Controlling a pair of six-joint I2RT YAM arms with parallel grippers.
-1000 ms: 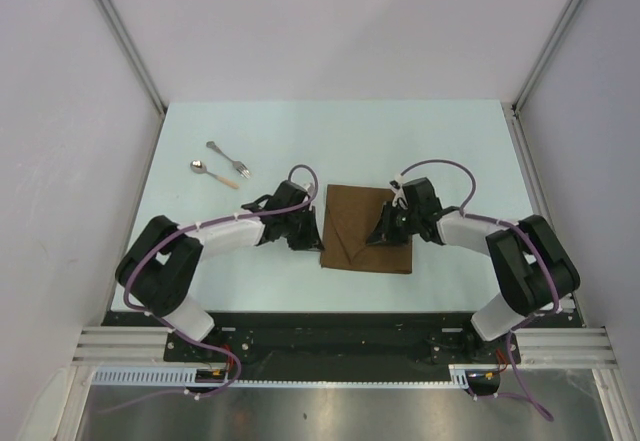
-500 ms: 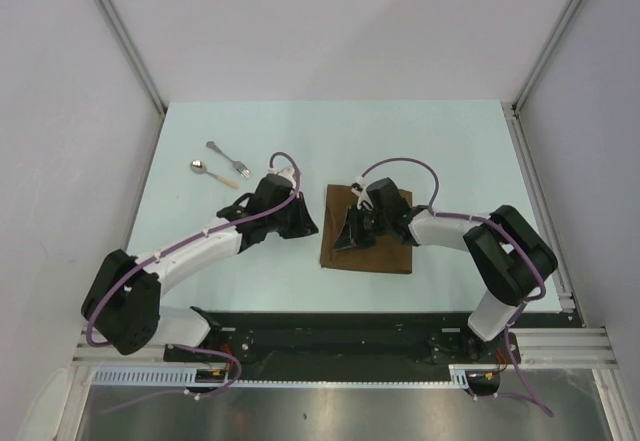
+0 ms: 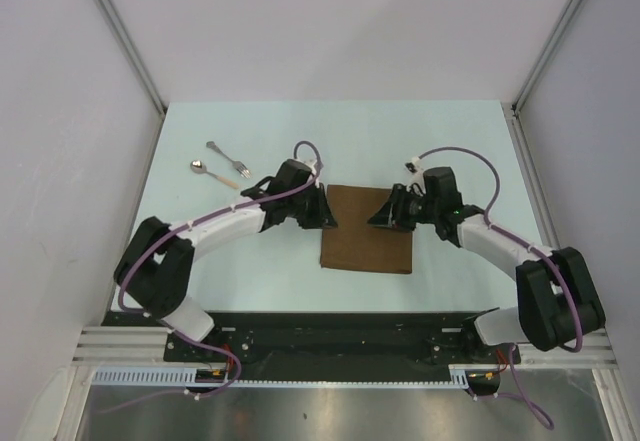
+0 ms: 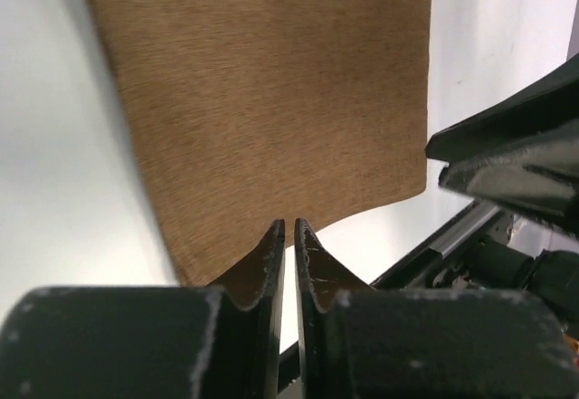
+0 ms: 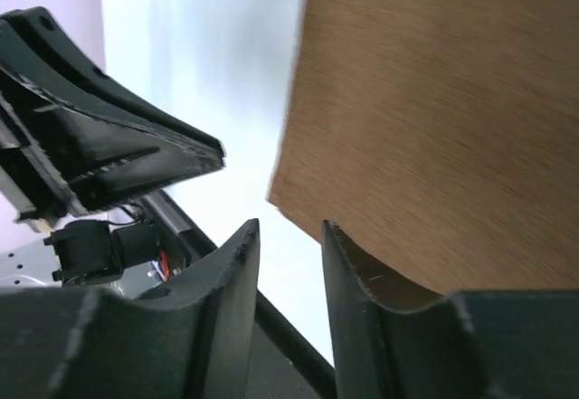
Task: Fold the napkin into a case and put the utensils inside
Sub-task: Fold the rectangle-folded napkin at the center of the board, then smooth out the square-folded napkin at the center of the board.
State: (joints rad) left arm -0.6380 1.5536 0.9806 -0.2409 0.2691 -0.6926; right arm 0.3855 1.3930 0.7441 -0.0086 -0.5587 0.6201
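**Position.** The brown napkin [image 3: 367,229] lies flat on the tabletop [image 3: 300,126], not yet a narrow case. The fork [image 3: 228,157] and spoon [image 3: 213,172] lie well apart from the napkin, off its left far corner.

**Hands.** The left hand [image 4: 289,229] is above the napkin's left side, towards the near corner. Its fingers are almost pressed together, with only a thin slit between them. No cloth sits in that slit. The right hand [image 5: 289,227] is above the napkin's middle, fingers spread. The cloth lies below the fingers, not between the two.

**Step in hand, as we judge it.** The step is taking two corners for a fold. Each corner should sit deep between the fingers before lifting. Both hands should rise together with the napkin's edge taut between them, then lay it parallel to the opposite edge. An uneven pull would skew the strip.

**Views compared.** Only the overhead view shows the utensils and the napkin's whole outline. Only the wrist views show the finger gaps. They also show the napkin's edge lying flat on the tabletop.
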